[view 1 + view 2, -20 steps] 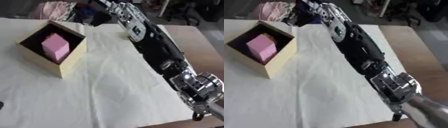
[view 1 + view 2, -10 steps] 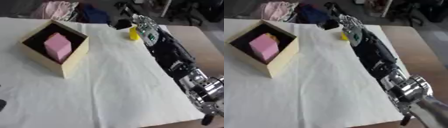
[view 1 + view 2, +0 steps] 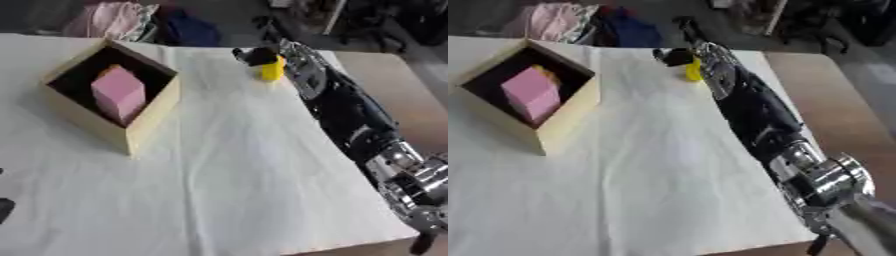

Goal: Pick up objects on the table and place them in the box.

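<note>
A yellow block (image 3: 272, 70) stands upright near the far edge of the white cloth. My right hand (image 3: 256, 54) is at its top, dark fingers spread open beside it; whether the block is off the cloth I cannot tell. The right arm runs from the lower right corner up to it. At the left stands a cream box (image 3: 153, 112) with a dark inside, and a pink block (image 3: 118, 95) lies in it. A dark sliver of my left hand (image 3: 4, 209) shows at the lower left edge.
A white cloth (image 3: 219, 175) covers most of the table; bare brown tabletop (image 3: 394, 85) shows at the right. Beyond the far edge lie pink clothes (image 3: 109, 20) and a dark blue cloth (image 3: 188, 30).
My right hand has drawn back from the far edge by the clothes towards the table. The yellow block came into sight at the hand and now sits beside its fingers.
</note>
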Available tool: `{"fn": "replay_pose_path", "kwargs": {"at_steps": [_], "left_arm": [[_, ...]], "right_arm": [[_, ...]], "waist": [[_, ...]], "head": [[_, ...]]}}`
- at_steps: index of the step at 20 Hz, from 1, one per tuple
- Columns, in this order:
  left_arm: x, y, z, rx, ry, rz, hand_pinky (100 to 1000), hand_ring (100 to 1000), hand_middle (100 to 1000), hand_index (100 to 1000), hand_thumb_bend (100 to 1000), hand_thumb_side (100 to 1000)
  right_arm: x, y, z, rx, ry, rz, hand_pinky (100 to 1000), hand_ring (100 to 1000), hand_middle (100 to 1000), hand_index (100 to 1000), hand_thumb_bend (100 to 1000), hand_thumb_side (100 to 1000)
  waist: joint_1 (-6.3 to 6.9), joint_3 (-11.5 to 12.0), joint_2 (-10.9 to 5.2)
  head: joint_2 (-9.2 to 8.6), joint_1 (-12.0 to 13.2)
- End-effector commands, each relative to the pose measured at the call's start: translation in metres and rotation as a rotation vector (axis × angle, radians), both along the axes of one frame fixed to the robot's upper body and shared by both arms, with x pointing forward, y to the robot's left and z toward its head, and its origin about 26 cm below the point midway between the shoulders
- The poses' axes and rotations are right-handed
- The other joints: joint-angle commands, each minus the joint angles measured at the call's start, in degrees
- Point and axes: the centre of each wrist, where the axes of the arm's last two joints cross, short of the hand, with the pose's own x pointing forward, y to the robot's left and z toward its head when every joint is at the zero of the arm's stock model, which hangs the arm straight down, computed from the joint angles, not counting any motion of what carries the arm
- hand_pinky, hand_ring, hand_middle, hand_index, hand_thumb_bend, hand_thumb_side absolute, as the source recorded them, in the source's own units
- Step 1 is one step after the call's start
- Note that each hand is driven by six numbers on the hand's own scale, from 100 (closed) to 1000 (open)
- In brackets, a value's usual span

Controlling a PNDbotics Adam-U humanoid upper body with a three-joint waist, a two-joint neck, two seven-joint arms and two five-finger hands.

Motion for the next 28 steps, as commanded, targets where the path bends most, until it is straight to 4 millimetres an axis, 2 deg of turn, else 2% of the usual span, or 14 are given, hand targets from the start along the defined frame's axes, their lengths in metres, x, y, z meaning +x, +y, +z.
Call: {"fn": "replay_pose_path", "kwargs": {"at_steps": [1,18,28], "left_arm": [[-0.002,0.005,0.01,0.019,-0.035,0.01,771,634,835,811,685,421],[-0.002,0.005,0.011,0.02,-0.038,0.013,771,633,834,811,686,422],[-0.002,0.005,0.011,0.022,-0.042,0.013,771,632,833,811,686,422]], "right_arm": [[-0.002,-0.021,0.012,-0.014,-0.036,-0.075,821,756,830,911,402,369],[-0.007,-0.043,-0.015,-0.052,0.024,-0.258,818,772,845,915,405,363],[-0.009,-0.048,-0.025,-0.081,0.06,-0.334,811,774,840,905,390,350]], "waist": [[-0.53,0.04,-0.56],[-0.67,0.38,-0.32],[-0.73,0.76,0.02]], "head": [[-0.2,0.02],[-0.11,0.19],[-0.09,0.1]]}}
